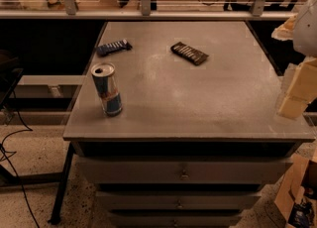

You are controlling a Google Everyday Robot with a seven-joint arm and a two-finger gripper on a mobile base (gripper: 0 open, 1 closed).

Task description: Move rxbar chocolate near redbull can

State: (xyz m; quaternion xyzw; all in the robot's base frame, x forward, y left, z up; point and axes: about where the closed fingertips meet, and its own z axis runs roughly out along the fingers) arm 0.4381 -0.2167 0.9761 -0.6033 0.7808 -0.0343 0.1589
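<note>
The rxbar chocolate (189, 53) is a flat dark bar with rows of pale lettering. It lies flat at the far middle of the grey table top (198, 103). The redbull can (107, 89) stands upright near the front left corner, its silver top showing a dark opening. My gripper (296, 92) hangs at the right edge of the view, over the table's right side. It is well apart from the bar and far from the can, and it holds nothing that I can see.
A dark blue wrapped bar (113, 47) lies at the far left of the table. The table has drawers (183, 172) below. A railing and shelf (148, 4) run behind it. Cables lie on the floor at left, and a cardboard box (297, 197) stands at lower right.
</note>
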